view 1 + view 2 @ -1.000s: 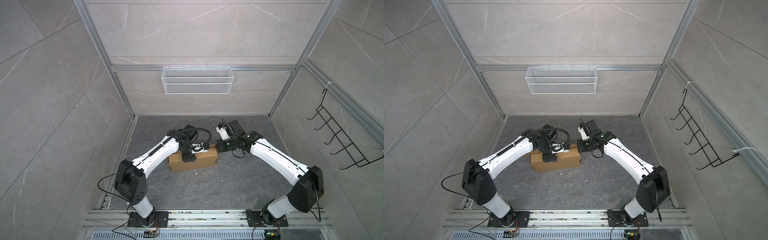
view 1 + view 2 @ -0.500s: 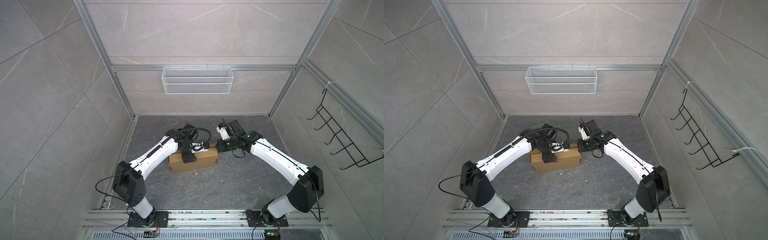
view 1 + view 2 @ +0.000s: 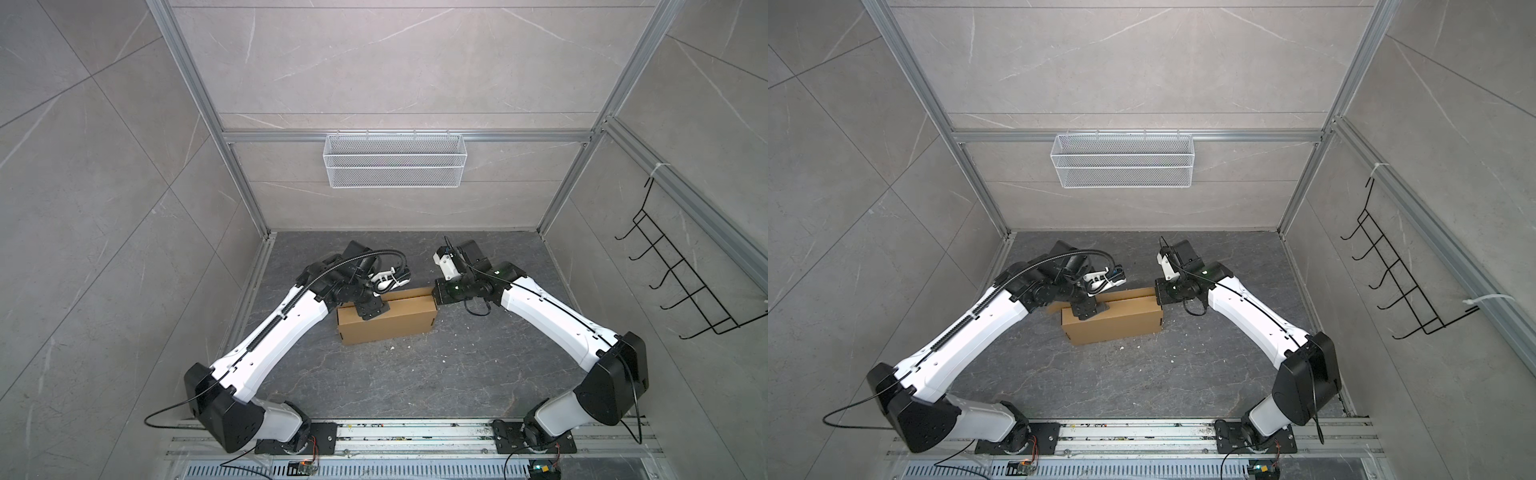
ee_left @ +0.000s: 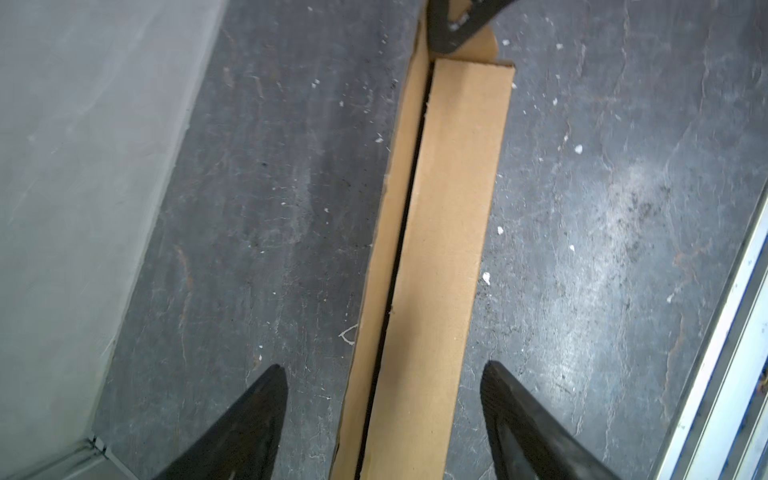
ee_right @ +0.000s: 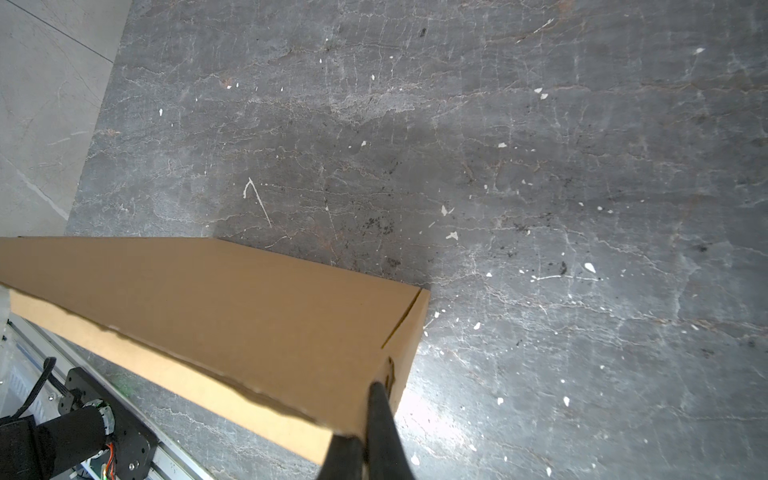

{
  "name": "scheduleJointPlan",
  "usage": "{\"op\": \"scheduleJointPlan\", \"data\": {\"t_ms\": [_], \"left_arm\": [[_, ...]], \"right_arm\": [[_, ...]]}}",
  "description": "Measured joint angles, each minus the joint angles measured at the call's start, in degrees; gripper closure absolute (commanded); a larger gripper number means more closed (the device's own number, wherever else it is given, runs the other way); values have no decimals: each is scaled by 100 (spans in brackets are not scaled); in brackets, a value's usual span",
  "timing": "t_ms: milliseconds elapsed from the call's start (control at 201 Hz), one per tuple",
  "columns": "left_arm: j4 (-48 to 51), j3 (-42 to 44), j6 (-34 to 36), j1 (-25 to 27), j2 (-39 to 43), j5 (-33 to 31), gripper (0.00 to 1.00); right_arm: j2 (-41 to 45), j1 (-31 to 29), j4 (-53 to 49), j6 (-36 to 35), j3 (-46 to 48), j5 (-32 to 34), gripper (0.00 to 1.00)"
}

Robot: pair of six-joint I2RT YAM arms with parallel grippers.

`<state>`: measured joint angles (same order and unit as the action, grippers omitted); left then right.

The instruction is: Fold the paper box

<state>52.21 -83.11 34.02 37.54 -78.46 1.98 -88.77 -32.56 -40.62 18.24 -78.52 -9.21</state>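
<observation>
The plain brown corrugated cardboard box (image 3: 390,322) is standing on a long narrow side on the dark grey veined stone floor (image 3: 374,374), midway between the two arms in both top views. A dark gap is running along its upper face. The left gripper (image 4: 384,368) is hanging over the box near its left end, spread wide, with a black finger (image 4: 249,415) on either side and gripping nothing. The right gripper (image 5: 376,399) is pinched together. Its tips are touching the box's upper right-hand corner, with a thin edge of the cardboard pinched between them.
</observation>
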Motion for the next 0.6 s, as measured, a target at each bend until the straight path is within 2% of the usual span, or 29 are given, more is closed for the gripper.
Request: {"op": "scheduleJointPlan", "data": {"t_ms": [159,264,453,602], "left_arm": [[9,321,-1038,-201,697,-223,27],[177,398,-1700,-636,942,-90,27],[455,802,-2610,-1982,1316,868,28],[579,1121,-2986,-2562,1427,1567,31]], "right_arm": [[2,0,-2,0,0,0,99],[2,0,-2,0,0,2,99],[2,0,-4,-4,0,2,99],[2,0,-4,-4,-2,2,99]]}}
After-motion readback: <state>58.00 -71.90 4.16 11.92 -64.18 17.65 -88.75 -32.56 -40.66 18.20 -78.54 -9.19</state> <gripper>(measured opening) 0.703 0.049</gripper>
